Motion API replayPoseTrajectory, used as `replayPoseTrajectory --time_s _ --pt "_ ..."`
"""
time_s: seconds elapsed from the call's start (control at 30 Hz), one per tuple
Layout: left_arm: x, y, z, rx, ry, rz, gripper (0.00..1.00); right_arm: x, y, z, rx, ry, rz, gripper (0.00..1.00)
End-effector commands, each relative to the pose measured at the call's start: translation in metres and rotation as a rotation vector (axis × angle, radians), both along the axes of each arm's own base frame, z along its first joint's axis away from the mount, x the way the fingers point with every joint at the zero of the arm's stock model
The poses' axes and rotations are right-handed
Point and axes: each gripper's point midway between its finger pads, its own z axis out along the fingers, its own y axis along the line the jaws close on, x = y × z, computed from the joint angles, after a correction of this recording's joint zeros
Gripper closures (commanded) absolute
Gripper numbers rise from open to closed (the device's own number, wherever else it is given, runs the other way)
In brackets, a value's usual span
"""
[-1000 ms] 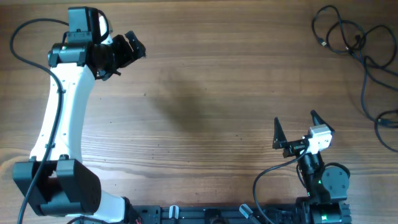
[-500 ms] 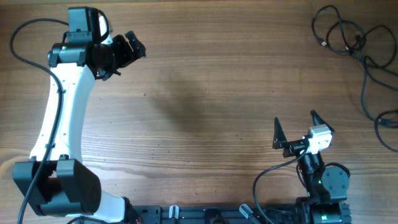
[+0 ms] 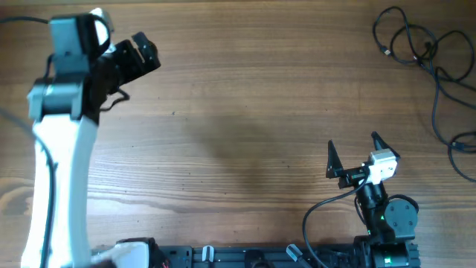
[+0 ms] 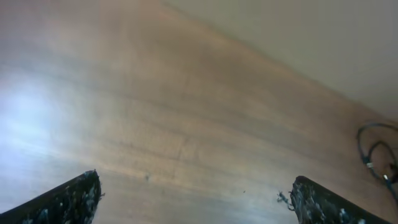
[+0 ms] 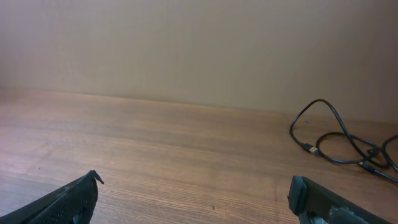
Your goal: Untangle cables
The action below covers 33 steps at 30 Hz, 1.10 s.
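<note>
The cables (image 3: 427,49) lie in loose black loops at the far right corner of the bench (image 3: 245,112), trailing nearward along the right edge and out of the overhead view. How many cords there are, and where they cross, I cannot tell. Their overall run is from far left to near right.

The right gripper (image 3: 352,146) is much the nearer one. The cables sit farther away and to its right, well apart from it, and in its wrist view they show at the right margin (image 5: 368,155). Its jaws stand wide apart and hold nothing. Its arm is folded low over its base at the near edge, with the gripper facing the far side.

The left gripper (image 3: 141,53) is at the far left, a full bench-width from the cables. Its arm is stretched out, its jaws are apart and empty, and it points right. Its wrist view catches only a sliver of cable (image 4: 373,155). The reach probably falls to the right arm.
</note>
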Motion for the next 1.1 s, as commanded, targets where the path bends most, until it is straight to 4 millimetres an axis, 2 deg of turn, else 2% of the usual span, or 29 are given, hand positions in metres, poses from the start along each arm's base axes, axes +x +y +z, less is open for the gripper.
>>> replayPoseTrajectory --time_s 0.0,0.17,0.27,0.43,0.57,0.7,0.83,0.97,1.07 --pt "-0.025 0.004 0.02 0.124 -0.108 -0.069 0.0 -0.001 -0.001 0.003 0.017 -0.012 -0.006 0.0" --pt "-0.046 0.003 0.04 0.152 -0.322 -0.067 0.0 -0.001 -0.001 0.003 0.017 -0.012 -0.006 0.0" --pt "-0.064 0.002 0.034 0.156 -0.433 -0.065 0.0 -0.001 -0.001 0.003 0.017 -0.012 -0.006 0.0" --pt "-0.099 0.001 0.009 0.164 -0.549 -0.057 0.0 -0.001 -0.001 0.003 0.017 -0.012 -0.006 0.01" --pt "-0.122 -0.001 -0.02 0.168 -0.611 -0.055 0.0 -0.001 -0.001 0.003 0.017 -0.012 -0.006 0.0" --pt "-0.137 -0.008 -0.034 0.199 -0.737 -0.086 0.0 -0.001 -0.001 0.003 0.017 -0.012 -0.006 0.0" --pt "-0.146 -0.016 -0.055 0.252 -0.828 -0.134 0.0 -0.001 -0.001 0.003 0.017 -0.012 -0.006 0.0" --pt "-0.147 -0.015 -0.081 0.254 -0.814 -0.129 0.0 -0.001 -0.001 0.003 0.017 -0.012 -0.006 0.0" --pt "-0.147 -0.014 -0.092 0.257 -0.805 -0.124 0.0 -0.001 -0.001 0.003 0.017 -0.012 -0.006 0.0"
